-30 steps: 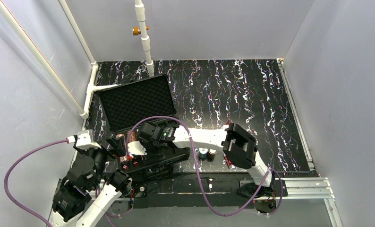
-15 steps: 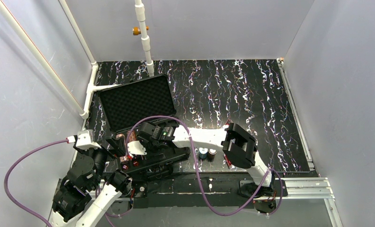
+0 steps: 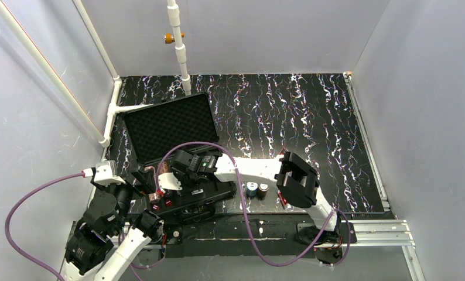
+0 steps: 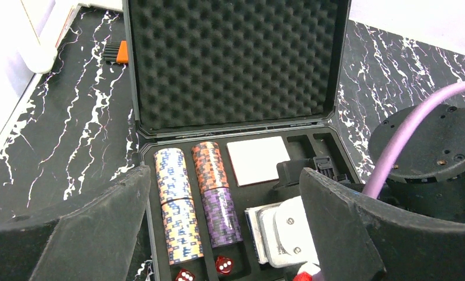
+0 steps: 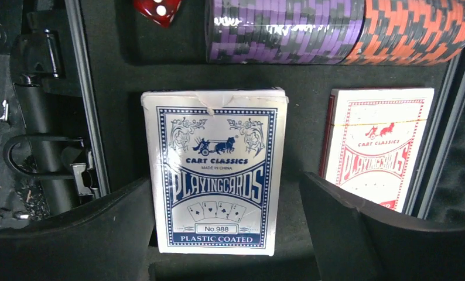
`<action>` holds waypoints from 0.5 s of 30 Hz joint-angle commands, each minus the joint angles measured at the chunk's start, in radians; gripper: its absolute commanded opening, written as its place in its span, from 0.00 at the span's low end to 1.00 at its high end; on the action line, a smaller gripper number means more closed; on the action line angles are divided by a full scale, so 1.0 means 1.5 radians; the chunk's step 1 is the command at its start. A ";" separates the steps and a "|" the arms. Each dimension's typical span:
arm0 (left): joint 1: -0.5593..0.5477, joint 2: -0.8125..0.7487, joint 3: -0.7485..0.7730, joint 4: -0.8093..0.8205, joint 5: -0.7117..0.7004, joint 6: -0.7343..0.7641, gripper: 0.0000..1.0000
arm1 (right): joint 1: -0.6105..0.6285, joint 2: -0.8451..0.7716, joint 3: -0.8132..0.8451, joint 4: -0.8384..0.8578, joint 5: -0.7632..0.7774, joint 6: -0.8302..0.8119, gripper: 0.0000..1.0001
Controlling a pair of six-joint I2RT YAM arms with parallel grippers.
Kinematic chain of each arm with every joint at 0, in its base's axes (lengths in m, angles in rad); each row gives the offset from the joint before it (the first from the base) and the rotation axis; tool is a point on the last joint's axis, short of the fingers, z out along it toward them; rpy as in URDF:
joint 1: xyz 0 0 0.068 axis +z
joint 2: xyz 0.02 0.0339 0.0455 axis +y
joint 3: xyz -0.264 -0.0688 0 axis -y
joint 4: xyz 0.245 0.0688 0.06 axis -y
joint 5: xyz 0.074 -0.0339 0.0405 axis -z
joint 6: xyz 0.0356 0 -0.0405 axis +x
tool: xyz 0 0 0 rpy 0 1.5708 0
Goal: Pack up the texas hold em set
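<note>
The black case lies open at the table's left, its foam lid [image 3: 166,124] laid back and its tray [image 3: 215,192] under both arms. In the left wrist view the tray holds white-blue chip stacks [image 4: 174,205], an orange stack [image 4: 209,167], a purple stack [image 4: 222,216], the red deck [image 4: 256,161] and two red dice [image 4: 223,264]. My right gripper [image 5: 227,234] is open around the blue deck [image 5: 215,170], which lies flat in its slot beside the red deck [image 5: 376,146]. My left gripper [image 4: 224,234] is open and empty over the tray's near edge.
Two short chip stacks [image 3: 257,189] stand on the table right of the case. A small orange and black piece [image 4: 118,51] lies on the table left of the lid. A white pipe [image 3: 180,52] rises behind the case. The case latches [image 5: 43,146] show in the right wrist view.
My right gripper has opened wider over the tray. The left arm has not visibly moved.
</note>
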 commanded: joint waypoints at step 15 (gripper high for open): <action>0.003 0.013 -0.003 0.010 -0.003 0.009 0.98 | 0.008 -0.101 -0.001 -0.155 -0.046 0.040 0.98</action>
